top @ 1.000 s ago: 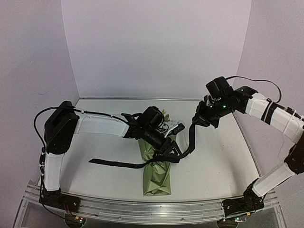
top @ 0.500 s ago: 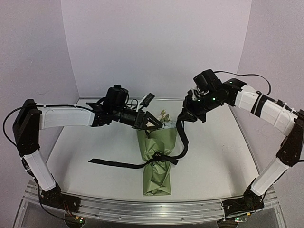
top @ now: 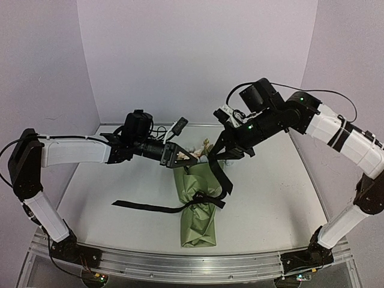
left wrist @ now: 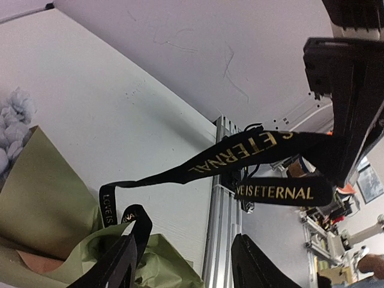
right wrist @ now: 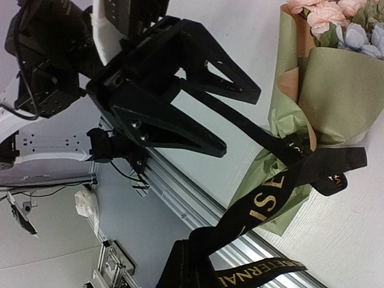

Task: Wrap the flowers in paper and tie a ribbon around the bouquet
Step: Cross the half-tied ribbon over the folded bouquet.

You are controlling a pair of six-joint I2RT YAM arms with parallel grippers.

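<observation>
Inside the cone of paper sit the flowers.

The ribbon is black, printed along its length with gold capital lettering. The paper, at the lower middle of the overhead frame, is olive-green; its inner face shows tan-brown at the upper right of my right wrist view. The flowers there are pale pink and light blue. My left pincer and right pincer are black. My left arm and right arm are white with black joints. The table is off-white and the walls are pale lilac.
</observation>
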